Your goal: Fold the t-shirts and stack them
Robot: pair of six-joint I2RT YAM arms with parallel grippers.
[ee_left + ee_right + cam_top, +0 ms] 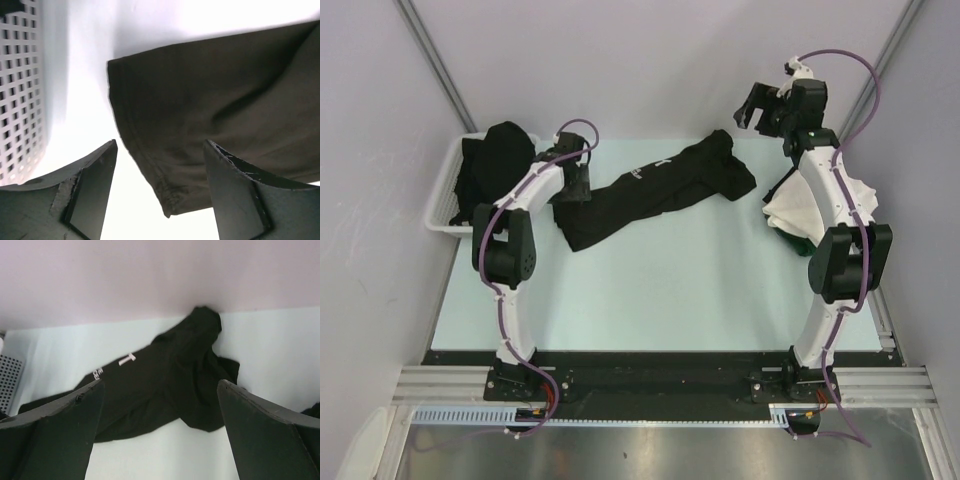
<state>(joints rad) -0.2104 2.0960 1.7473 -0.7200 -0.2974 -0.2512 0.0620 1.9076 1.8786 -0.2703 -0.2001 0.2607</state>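
Observation:
A black t-shirt with white lettering (pixel 655 190) lies stretched and crumpled across the back of the table; it also shows in the right wrist view (pixel 165 385). My left gripper (pixel 578 183) is open just above its left hem corner (pixel 170 200), with the cloth below the fingers. My right gripper (pixel 765 110) is open, raised high at the back right, holding nothing. A folded white shirt on a dark green one (pixel 810 205) lies at the right edge. More black shirts (pixel 492 160) fill the basket.
A white slotted basket (pixel 442 205) stands at the back left, beside my left arm; its wall shows in the left wrist view (pixel 20 90). Grey walls close the back and sides. A metal rail (pixel 650 385) runs along the near edge.

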